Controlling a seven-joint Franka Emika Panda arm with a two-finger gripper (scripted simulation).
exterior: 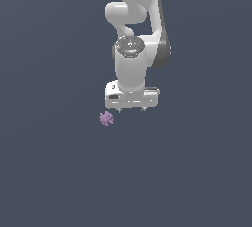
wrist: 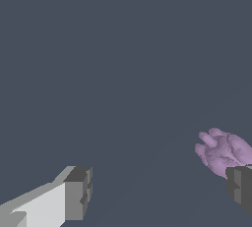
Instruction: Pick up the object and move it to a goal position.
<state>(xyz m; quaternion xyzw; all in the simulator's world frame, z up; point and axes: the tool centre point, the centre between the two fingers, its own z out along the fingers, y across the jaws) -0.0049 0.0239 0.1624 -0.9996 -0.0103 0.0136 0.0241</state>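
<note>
The pale purple, knobby object (exterior: 107, 118) lies on the flat dark grey floor (exterior: 54, 172), just below the white gripper (exterior: 131, 109) and a little toward the exterior view's left of it. In the wrist view the object (wrist: 222, 152) sits just beside one dark fingertip (wrist: 239, 184), outside the gap. The jaws are spread wide and grip nothing, pointing down from the white arm (exterior: 135, 19).

Honestly not much else here, just a flat dark slate-blue floor (exterior: 54, 172) filling both views edge to edge. It's plain, matte, the same even color everywhere, with only very faint shading across it.
</note>
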